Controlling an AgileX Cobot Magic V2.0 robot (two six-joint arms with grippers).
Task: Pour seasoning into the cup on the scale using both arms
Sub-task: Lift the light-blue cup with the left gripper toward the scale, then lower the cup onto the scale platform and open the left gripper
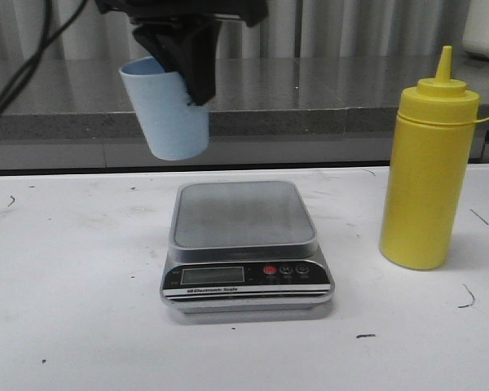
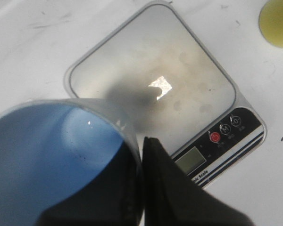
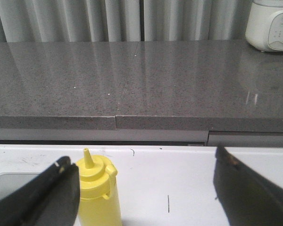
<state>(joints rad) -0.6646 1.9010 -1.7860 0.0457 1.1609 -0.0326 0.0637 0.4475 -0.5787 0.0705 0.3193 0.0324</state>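
My left gripper (image 1: 187, 69) is shut on the rim of the pale blue cup (image 1: 169, 110) and holds it tilted in the air above the back left of the scale (image 1: 243, 244). In the left wrist view the cup (image 2: 52, 155) fills the near side, with one finger inside and one outside its wall, and the scale platform (image 2: 151, 80) lies below. The yellow seasoning bottle (image 1: 428, 167) stands upright on the table right of the scale. My right gripper (image 3: 144, 183) is open and empty, and the bottle (image 3: 98, 190) stands some way out ahead of it.
A grey stone counter (image 1: 310, 102) runs along the back of the white table (image 1: 81, 309). A white appliance (image 3: 271, 23) sits on the counter at the far right.
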